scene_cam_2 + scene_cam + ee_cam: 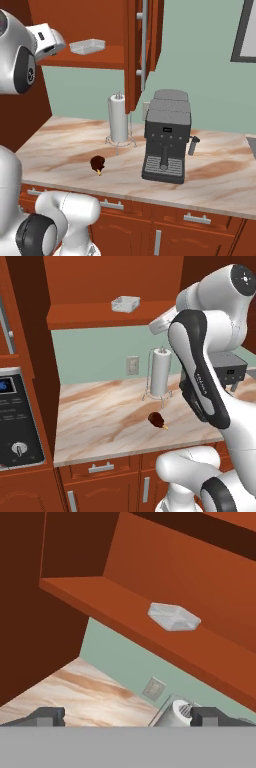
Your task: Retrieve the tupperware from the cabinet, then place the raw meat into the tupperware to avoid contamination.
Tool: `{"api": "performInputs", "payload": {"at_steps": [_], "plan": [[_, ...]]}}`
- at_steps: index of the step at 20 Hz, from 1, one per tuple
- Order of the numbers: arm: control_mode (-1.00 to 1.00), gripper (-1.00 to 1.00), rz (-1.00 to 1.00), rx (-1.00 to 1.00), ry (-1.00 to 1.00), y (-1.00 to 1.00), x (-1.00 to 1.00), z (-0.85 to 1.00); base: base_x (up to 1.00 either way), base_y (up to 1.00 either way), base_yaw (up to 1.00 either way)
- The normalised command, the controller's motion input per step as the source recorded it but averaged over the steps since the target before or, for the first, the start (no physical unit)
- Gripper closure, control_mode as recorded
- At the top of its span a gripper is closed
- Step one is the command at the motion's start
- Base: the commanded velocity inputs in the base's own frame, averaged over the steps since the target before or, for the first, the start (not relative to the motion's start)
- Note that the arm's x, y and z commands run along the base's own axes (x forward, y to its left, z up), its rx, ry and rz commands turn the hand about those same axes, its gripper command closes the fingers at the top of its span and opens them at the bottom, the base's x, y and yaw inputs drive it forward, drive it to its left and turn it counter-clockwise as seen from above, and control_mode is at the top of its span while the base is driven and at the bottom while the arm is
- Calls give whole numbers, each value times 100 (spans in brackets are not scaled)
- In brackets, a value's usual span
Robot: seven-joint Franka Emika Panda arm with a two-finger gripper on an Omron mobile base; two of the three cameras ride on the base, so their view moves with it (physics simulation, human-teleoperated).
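Note:
The cabinet (142, 45) stands open, its door swung out to the right. The tupperware (125, 303) (87, 46) (173, 617), a small shallow whitish tray, rests on the cabinet's bottom shelf (115, 607) toward its back. The raw meat (157, 419) (97, 163), a dark drumstick with a tan bone end, lies on the marble counter (100, 416) below. My gripper (129, 717) is open and holds nothing. It hovers in front of the shelf, short of the tupperware and a little lower, with its hand (47, 40) to the tray's left in the right base view.
A paper towel roll (161, 372) (118, 119) on a wire stand is behind the meat. A dark coffee machine (166, 142) sits to the right on the counter. An oven panel (15, 416) flanks the counter's left end. A wall outlet (132, 364) is on the backsplash.

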Motion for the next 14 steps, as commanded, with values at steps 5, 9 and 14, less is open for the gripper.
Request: {"api": "performInputs", "payload": {"at_steps": [5,9,14], "plan": [[-100,-100,0,1,0,0,17,0,0,0,0],[-100,-100,0,0,0,0,18,0,0,0,0],[-100,-100,-1,0,0,1,19,0,0,0,0]]}}
